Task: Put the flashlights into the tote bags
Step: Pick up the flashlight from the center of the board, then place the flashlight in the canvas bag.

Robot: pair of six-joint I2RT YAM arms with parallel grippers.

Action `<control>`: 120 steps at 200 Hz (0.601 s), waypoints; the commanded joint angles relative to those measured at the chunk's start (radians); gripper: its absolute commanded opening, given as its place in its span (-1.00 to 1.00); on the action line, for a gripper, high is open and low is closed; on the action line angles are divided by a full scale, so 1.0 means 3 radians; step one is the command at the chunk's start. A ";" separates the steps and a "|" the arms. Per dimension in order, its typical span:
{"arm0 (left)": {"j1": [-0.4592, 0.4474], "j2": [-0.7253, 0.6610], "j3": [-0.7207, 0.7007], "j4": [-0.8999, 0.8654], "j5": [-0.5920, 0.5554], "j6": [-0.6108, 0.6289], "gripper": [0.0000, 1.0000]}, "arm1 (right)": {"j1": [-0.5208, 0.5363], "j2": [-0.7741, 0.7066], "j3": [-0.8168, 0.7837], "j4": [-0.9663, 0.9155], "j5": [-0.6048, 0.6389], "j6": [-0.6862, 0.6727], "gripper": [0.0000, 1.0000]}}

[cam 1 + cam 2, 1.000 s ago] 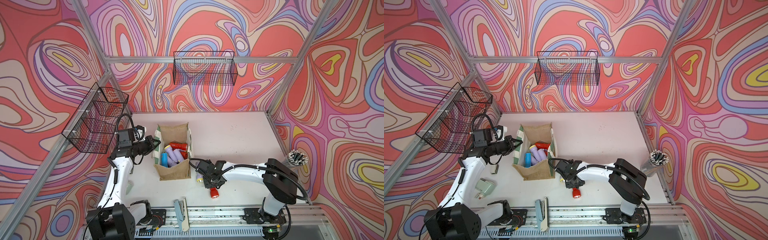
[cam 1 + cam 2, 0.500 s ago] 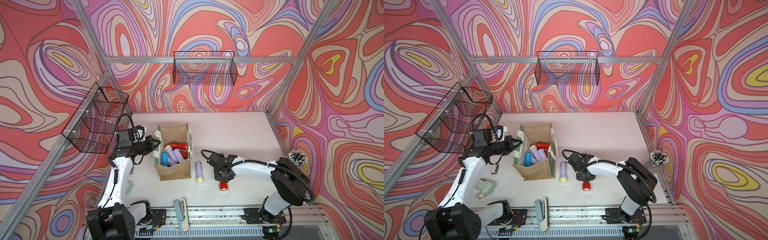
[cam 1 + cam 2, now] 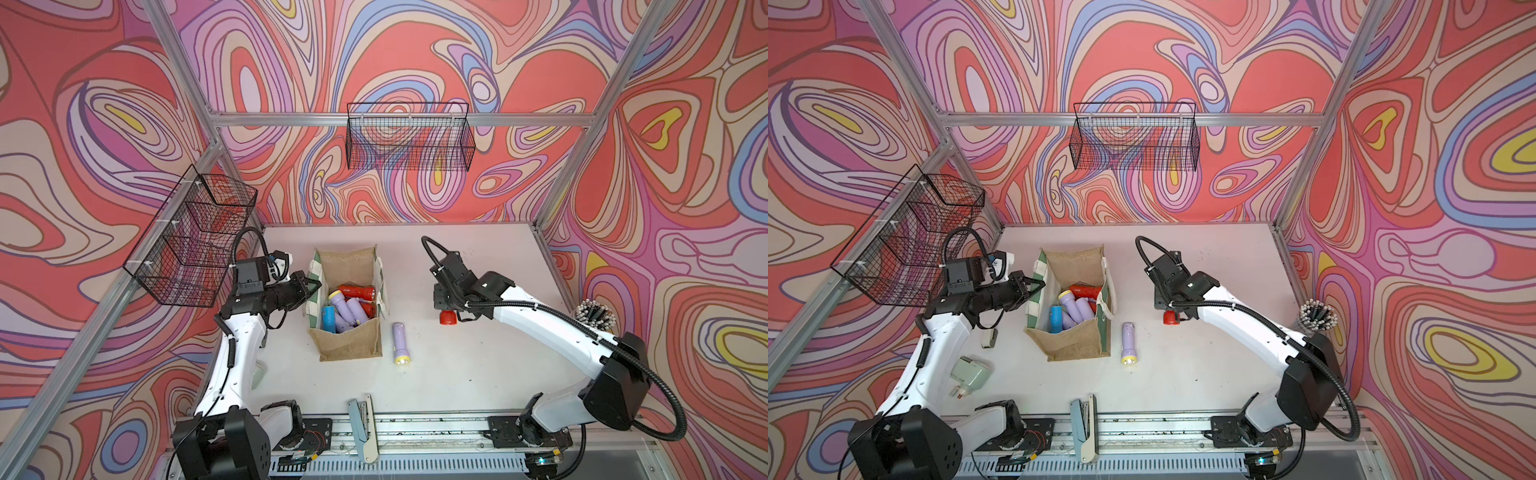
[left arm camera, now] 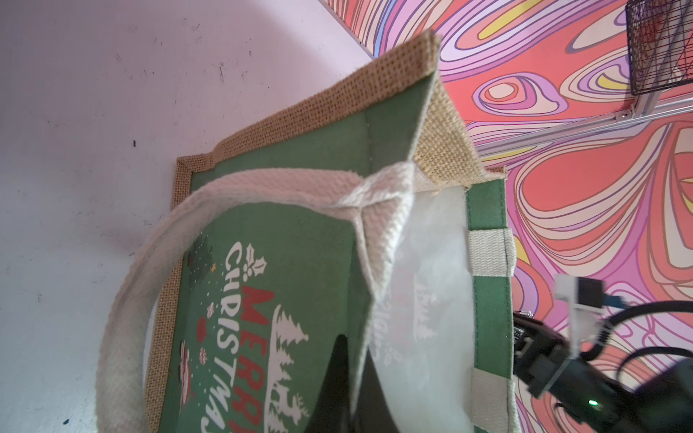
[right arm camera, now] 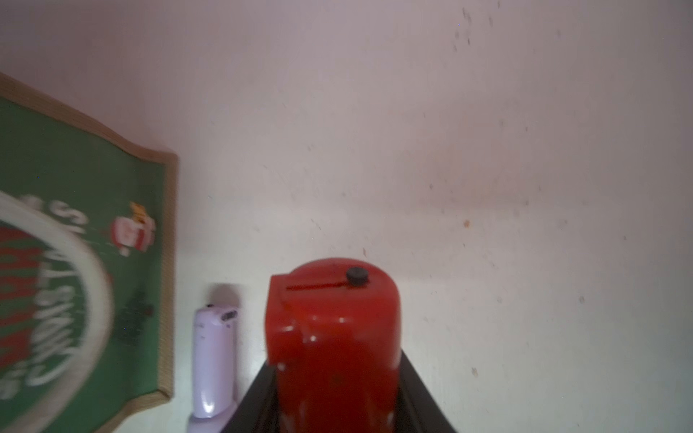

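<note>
Jute tote bag (image 3: 351,351) stands open on the tabletop (image 3: 457,374) holding several flashlights (image 3: 349,309) – left end effector (image 3: 311,286) pinched closed on its side panel (image 3: 315,276), right end effector (image 3: 445,306) clamped around a red flashlight (image 3: 448,318) well apart from it – and a lilac flashlight (image 3: 400,340) lies just beside it.

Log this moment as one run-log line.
left gripper: shut on tote bag rim | right gripper: shut on red flashlight | lilac flashlight: on table beside bag | bag: several flashlights inside
</note>
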 commanded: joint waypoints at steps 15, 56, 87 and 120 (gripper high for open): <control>-0.0006 -0.0017 0.0094 -0.0058 0.0004 0.0049 -1.00 | -0.0003 -0.0011 0.0660 0.0067 -0.0007 -0.0430 -0.41; -0.0011 0.0006 0.0178 -0.0172 -0.0068 0.0131 -1.00 | -0.0003 -0.0116 0.0730 0.0849 -0.0688 -0.0399 -0.44; -0.0006 0.0037 0.0181 -0.0146 -0.0057 0.0127 -1.00 | 0.0002 0.0114 0.0955 0.1165 -0.1027 -0.0340 -0.44; -0.0007 0.0068 0.0179 -0.0158 -0.0114 0.0135 -1.00 | 0.0054 0.0402 0.1174 0.1430 -0.1384 -0.0344 -0.45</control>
